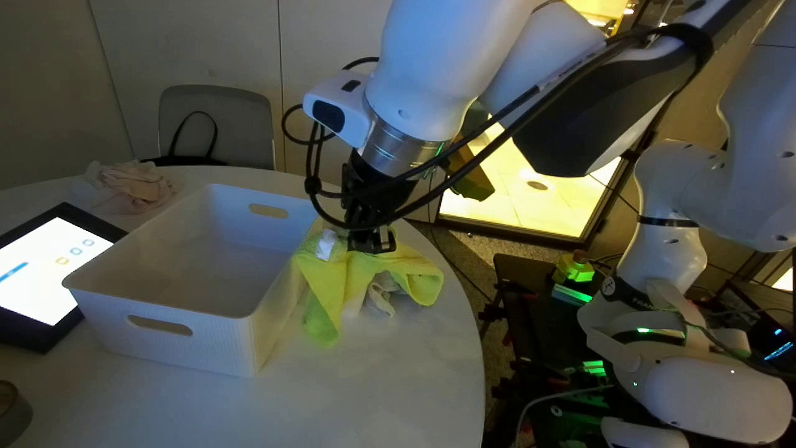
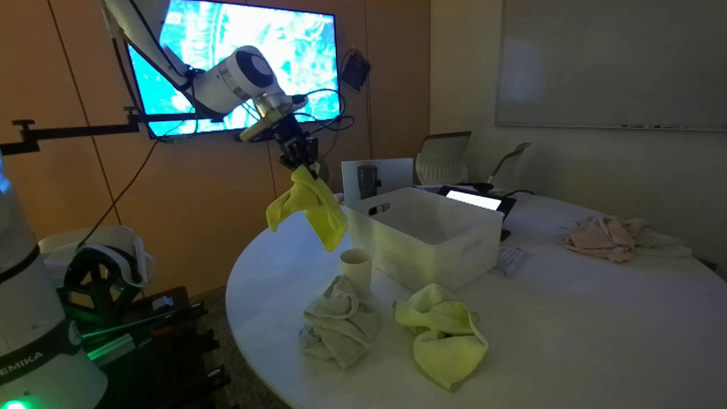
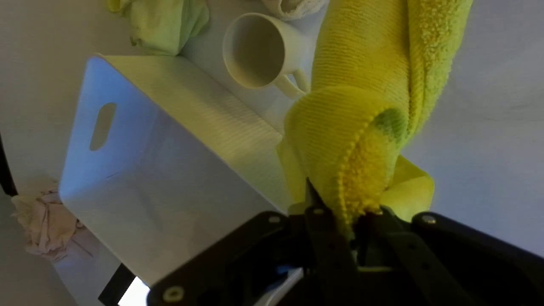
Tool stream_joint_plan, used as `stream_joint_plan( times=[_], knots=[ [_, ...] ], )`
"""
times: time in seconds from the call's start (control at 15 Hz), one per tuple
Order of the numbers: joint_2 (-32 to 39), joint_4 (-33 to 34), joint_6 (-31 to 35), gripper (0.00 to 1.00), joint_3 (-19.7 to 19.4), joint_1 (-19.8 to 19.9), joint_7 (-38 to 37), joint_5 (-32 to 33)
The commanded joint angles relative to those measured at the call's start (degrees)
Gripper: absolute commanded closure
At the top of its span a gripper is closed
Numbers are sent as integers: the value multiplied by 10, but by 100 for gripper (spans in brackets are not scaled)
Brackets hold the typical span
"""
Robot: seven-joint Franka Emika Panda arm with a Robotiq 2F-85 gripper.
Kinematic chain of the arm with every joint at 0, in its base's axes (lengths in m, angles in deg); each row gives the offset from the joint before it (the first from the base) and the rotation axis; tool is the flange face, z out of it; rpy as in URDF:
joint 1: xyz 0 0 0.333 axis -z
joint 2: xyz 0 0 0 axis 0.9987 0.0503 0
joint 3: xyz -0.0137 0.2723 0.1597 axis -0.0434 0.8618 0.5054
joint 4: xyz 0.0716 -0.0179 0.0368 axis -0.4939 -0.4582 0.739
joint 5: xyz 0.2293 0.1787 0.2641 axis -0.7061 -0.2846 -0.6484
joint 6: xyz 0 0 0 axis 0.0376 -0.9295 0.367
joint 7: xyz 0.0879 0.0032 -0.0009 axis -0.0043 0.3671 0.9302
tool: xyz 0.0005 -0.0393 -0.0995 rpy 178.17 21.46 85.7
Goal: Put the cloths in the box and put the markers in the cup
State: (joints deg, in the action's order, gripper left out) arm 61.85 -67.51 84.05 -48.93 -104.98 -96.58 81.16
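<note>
At the left, in an exterior view, the gripper has its jaws nearly together, with only a thin fold of a bright yellow cloth pinched between them; this cloth hangs in the air over the table, outside the box, so its transfer seems to me half made: it is picked up, but not yet delivered; next comes the grey-white cloth, which lies crumpled just beside the cup and waits for its turn; the cup stands upright, and the wrist view looks into its mouth, where no marker is visible; I can find the markers in none of the views, therefore I judge that this part of the task is not yet done.

Further to the right stands the box, with its top uncovered; in those parts of its inside which the views show, I see no cloth, although some of its floor is hidden; I would judge the cloth part to be at an early stage; near the corner of the box lies a yellow-green cloth, also left to be put in; at the far right rests a pinkish bundle, about which I cannot decide whether it belongs to the work.
</note>
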Motion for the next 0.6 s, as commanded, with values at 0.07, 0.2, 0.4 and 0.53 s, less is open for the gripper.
stream_joint_plan(
  times=[0.07,0.2,0.4,0.53],
  knots=[
    [4,24,-31,49,15,15,41,-36],
    [3,25,-40,33,16,15,49,-36],
    [3,25,-44,11,17,16,62,-40],
    [9,26,-46,0,17,17,70,-42]
  ],
)
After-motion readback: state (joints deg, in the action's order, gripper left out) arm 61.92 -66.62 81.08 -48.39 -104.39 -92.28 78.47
